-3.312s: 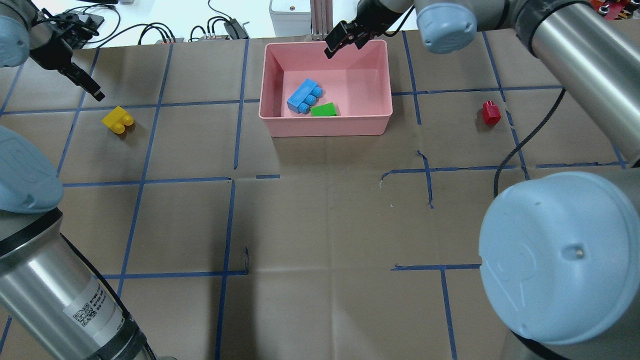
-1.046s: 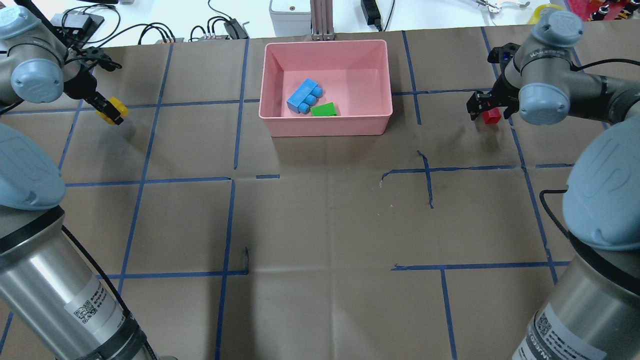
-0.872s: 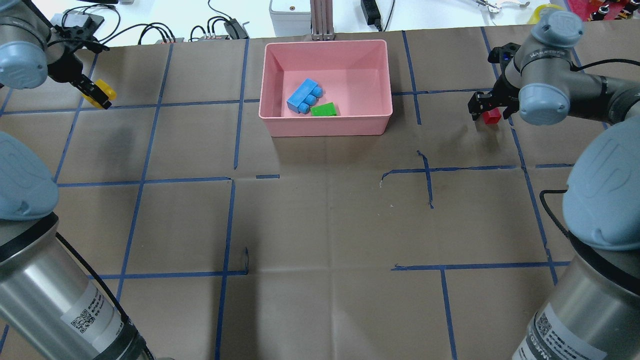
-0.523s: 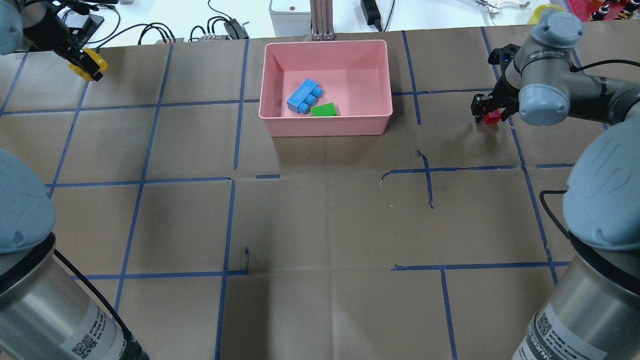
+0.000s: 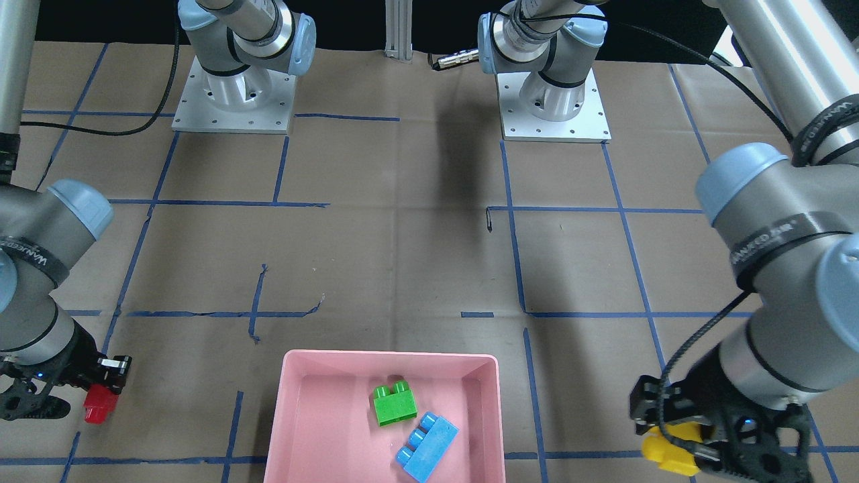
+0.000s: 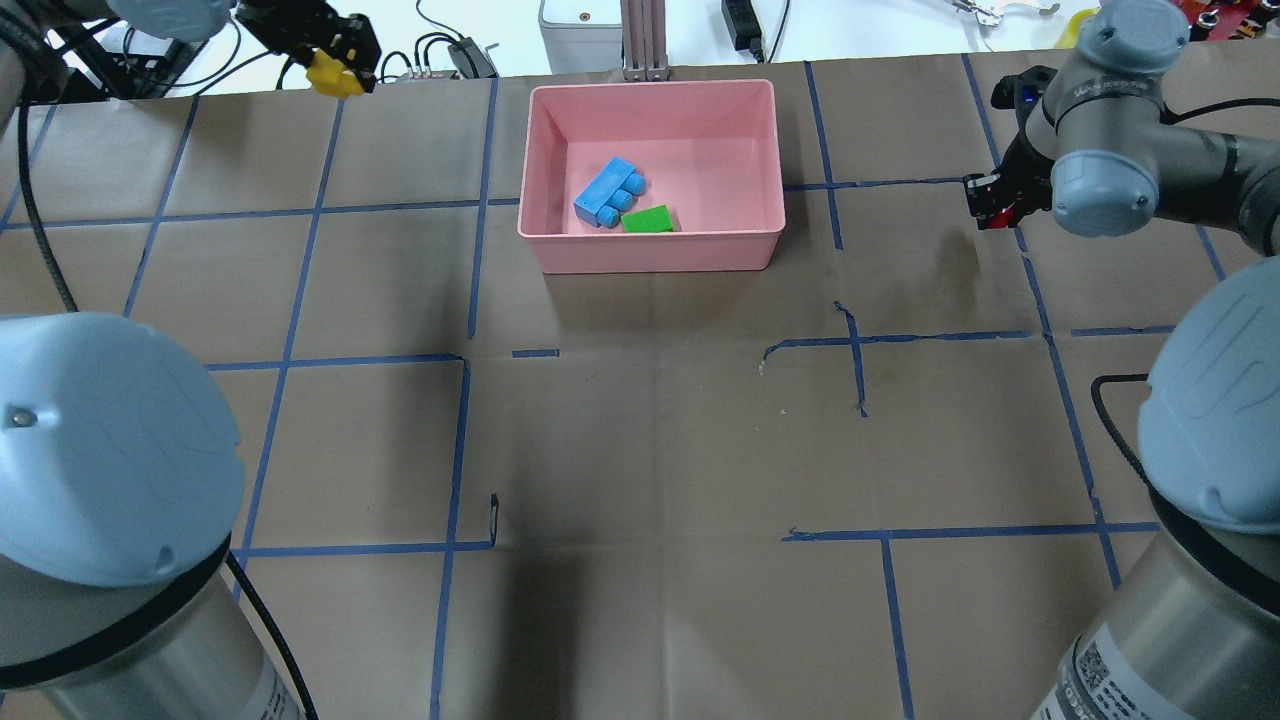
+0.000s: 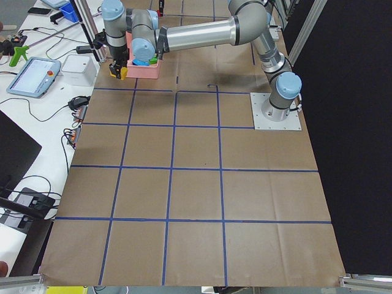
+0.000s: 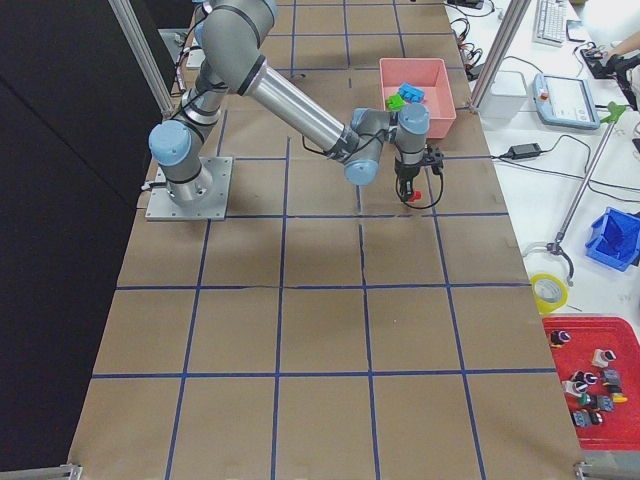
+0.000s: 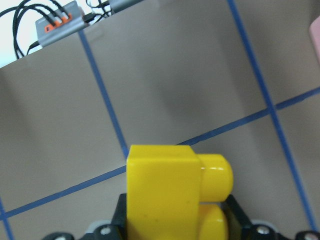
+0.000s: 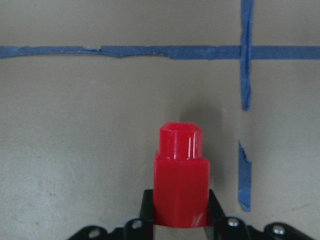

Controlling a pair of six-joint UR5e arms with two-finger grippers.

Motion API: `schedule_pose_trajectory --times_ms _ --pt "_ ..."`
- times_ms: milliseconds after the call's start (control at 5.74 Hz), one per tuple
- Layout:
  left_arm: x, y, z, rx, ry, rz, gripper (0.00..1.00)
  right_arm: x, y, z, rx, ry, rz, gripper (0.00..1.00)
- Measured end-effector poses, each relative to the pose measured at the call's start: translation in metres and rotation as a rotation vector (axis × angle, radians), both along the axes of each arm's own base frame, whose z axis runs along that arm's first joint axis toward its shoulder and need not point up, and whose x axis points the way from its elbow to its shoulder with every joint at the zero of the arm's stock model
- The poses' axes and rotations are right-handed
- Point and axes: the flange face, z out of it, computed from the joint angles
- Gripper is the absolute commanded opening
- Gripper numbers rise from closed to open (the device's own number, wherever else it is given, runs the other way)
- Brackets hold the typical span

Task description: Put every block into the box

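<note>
The pink box (image 6: 650, 260) stands at the table's far middle and also shows in the front view (image 5: 389, 357). In it lie the light blue brick (image 6: 608, 192) and the green brick (image 6: 647, 219). My left gripper (image 6: 330, 72) is shut on the yellow brick (image 9: 170, 195) and holds it in the air over the far table edge, left of the box. My right gripper (image 6: 988, 208) is shut on the small red brick (image 10: 181, 185) and holds it just above the paper, right of the box. The red brick also shows in the front view (image 5: 99, 404).
Cables and small devices (image 6: 440, 55) lie behind the table's far edge. An aluminium post (image 6: 640, 40) stands behind the box. Blue tape lines cross the brown paper. The two arm bases (image 5: 235, 100) are bolted at the robot's side.
My left gripper has lifted the yellow brick off the table and carried it far and rightward, nearer the box. My right gripper has shut on the red brick and raised it slightly.
</note>
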Motion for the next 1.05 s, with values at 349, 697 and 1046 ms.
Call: schedule_pose_trajectory --times_ms 349,697,1046 --pt "-0.139 -0.003 -0.037 0.043 0.087 0.164 0.19 0.008 0.003 0.058 -0.014 -0.027 0.010 0.07" --pt "-0.185 -0.006 -0.107 0.116 0.082 0.206 0.99 0.029 0.007 0.115 -0.070 -0.154 0.043 0.07" --pt "-0.191 0.001 -0.113 0.106 0.084 0.204 1.00 0.063 0.001 0.149 -0.123 -0.169 0.132 0.06"
